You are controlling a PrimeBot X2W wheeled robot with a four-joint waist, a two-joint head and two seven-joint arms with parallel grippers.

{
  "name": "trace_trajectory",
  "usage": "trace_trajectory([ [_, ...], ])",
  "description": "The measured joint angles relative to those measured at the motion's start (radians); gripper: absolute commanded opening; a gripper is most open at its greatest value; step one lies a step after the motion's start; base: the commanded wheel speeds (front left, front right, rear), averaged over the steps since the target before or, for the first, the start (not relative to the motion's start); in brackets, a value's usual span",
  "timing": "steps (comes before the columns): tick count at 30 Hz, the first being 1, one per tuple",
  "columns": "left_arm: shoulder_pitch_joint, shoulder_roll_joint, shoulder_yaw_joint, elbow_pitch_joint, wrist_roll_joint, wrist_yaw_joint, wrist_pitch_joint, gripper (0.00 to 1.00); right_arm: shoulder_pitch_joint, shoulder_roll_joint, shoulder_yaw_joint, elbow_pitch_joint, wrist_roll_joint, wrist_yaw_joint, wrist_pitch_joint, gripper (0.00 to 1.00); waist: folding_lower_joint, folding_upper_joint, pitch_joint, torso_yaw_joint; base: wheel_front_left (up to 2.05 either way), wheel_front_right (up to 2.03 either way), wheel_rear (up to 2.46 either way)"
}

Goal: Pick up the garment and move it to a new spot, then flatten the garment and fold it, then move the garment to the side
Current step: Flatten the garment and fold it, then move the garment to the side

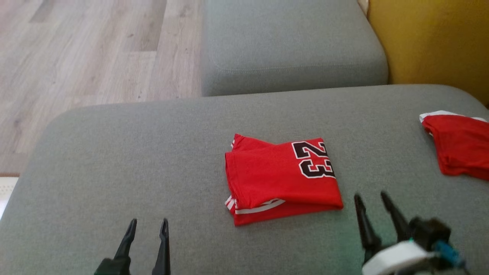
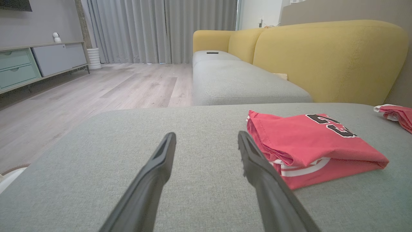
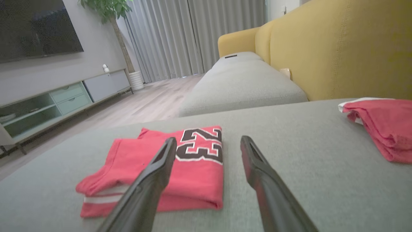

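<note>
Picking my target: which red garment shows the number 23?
The folded garment in the middle, black 23 facing up. The other red garment, at the right edge, shows no number.

Folded red garment (image 1: 282, 179) on cushion

The folded garment (image 1: 282, 177) lies on the seat cushion (image 1: 114, 172), a second garment (image 1: 458, 147) well to its right (nearer the backrest (image 1: 431, 38)).
</note>
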Motion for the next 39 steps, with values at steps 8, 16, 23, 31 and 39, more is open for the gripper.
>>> trace_trajectory([
  [8, 0.046, 0.0, 0.024, -0.011, 0.0, 0.0, 0.0, 1.0, 0.079, 0.036, -0.02, -0.013, -0.086, 0.0, 0.0, 1.0, 0.0, 0.0, -0.035, 0.002, 0.0, 0.0, 0.0],
  [16, 0.051, 0.0, 0.026, -0.016, 0.0, -0.002, 0.0, 1.0, 0.079, 0.042, -0.027, -0.012, -0.093, 0.0, 0.0, 1.0, 0.0, 0.0, -0.047, 0.005, 0.0, 0.0, 0.0],
  [23, 0.051, 0.0, 0.027, -0.016, 0.002, -0.01, 0.0, 1.0, 0.079, 0.05, -0.03, -0.012, -0.093, 0.0, 0.0, 1.0, 0.0, 0.0, -0.052, 0.006, 0.0, 0.0, 0.0],
  [31, 0.051, 0.0, 0.028, -0.016, 0.011, -0.01, 0.0, 1.0, 0.079, 0.052, -0.031, -0.011, -0.093, 0.0, 0.0, 1.0, 0.0, 0.0, -0.053, 0.003, 0.0, 0.0, 0.0],
  [39, 0.051, 0.0, 0.028, -0.01, 0.011, -0.01, 0.0, 1.0, 0.08, 0.055, -0.032, -0.011, -0.093, 0.0, 0.0, 1.0, 0.0, 0.0, -0.047, 0.009, 0.0, 0.0, 0.0],
])
